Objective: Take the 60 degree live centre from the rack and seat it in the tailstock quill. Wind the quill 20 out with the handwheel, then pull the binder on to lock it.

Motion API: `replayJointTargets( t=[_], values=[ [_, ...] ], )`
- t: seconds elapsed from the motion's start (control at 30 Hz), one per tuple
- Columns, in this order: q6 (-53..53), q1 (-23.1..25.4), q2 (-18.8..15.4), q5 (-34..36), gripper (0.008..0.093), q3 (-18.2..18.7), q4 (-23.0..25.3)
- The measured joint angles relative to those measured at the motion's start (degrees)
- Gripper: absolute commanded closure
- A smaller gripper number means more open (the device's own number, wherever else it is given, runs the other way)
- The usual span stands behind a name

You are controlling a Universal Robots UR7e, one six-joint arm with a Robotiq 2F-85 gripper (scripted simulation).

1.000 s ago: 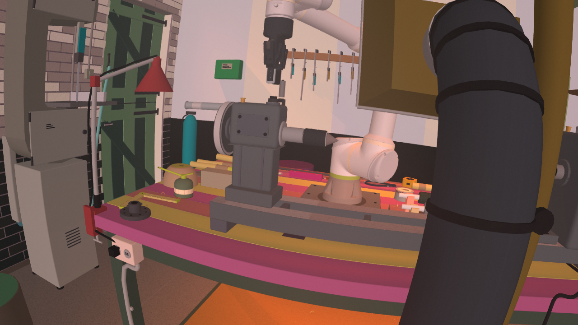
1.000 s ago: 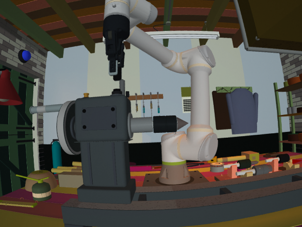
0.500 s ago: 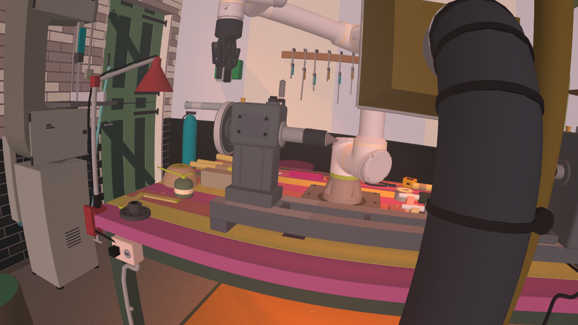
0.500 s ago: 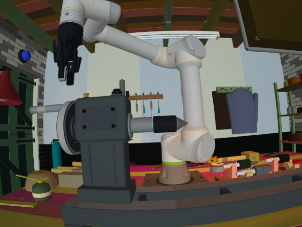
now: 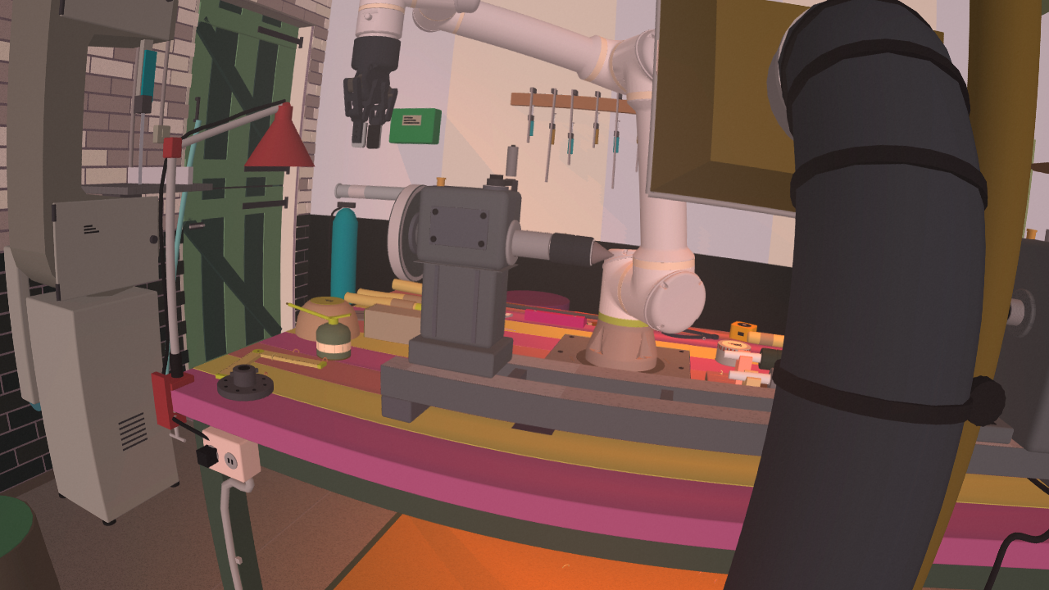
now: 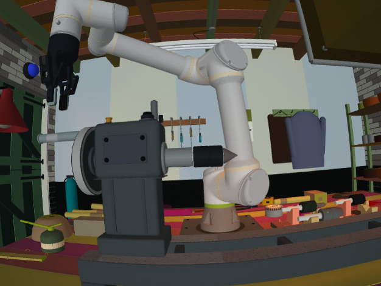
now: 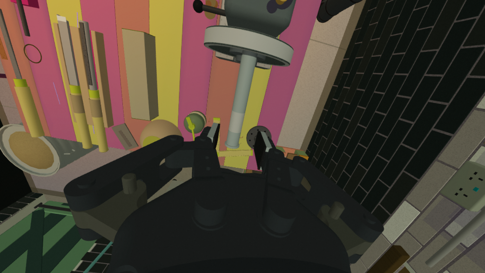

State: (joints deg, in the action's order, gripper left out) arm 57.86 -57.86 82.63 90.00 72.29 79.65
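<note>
The handwheel's long grey crank handle [image 5: 361,192] sticks out from the pale handwheel [image 5: 405,232] at the tailstock's left end, and high above it my gripper [image 5: 366,138] hangs open and empty, pointing down. From the wrist camera the handle [image 7: 239,107] lies straight below between my fingers [image 7: 236,140]. The dark grey tailstock [image 6: 130,172] stands on the lathe bed. Its quill [image 6: 178,156] carries the black live centre [image 6: 212,156], pointing right. The binder lever [image 6: 153,108] stands upright on top of the tailstock.
The red lamp shade [image 5: 279,139] on its arm hangs just left of my gripper. A brick wall and green door stand behind it. On the bench under the handle sit a small green pot [image 5: 332,339], a brown bowl and a black flange [image 5: 245,383].
</note>
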Motion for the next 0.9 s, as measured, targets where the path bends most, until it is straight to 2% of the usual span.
replayJointTargets(
  t=[0.3,0.5,0.9],
  values=[
    [0.2,-0.18,-0.22,0.0,0.0534,-0.06,0.29],
    [0.21,-0.19,0.16,0.0,0.0534,4.14,3.72],
    [0.22,-0.21,0.2,0.0,0.0534,4.04,3.87]
  ],
)
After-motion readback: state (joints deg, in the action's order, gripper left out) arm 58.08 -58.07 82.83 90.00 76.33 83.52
